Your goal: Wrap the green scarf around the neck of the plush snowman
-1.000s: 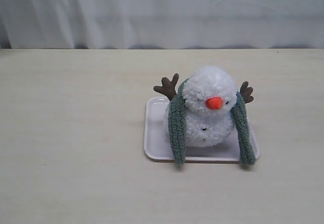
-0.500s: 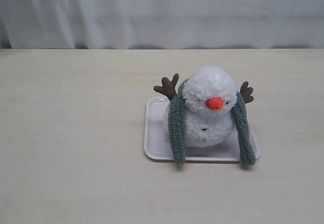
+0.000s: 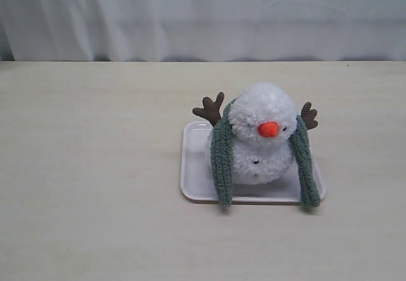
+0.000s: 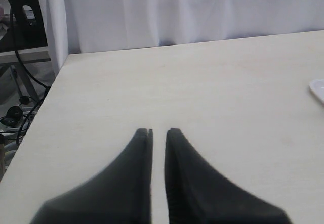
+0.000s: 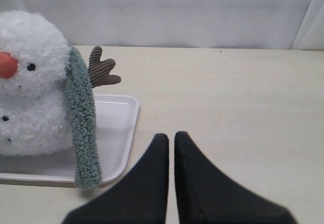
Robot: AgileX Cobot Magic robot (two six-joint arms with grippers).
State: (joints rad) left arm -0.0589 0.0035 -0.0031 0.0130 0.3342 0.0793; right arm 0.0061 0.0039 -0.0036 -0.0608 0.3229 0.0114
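**Camera set-up: three views, one table**

- Exterior view: raised, angled down across the table [image 3: 95,179] towards a white curtain [image 3: 190,14]. It meets the plush snowman [image 3: 263,135] face-on at middle distance, with the whole tray [image 3: 192,167] in frame.
- Left wrist view: low, behind the left gripper [image 4: 159,131], looking over bare tabletop to the curtain. Only a sliver of tray rim shows.
- Right wrist view: low and close, behind the right gripper [image 5: 171,135]. It takes in one side of the snowman, one hanging end of the green scarf [image 5: 83,123] and a tray corner.
- Shared: table, curtain and tray appear in all three views; the snowman and scarf appear only in the exterior and right wrist views.
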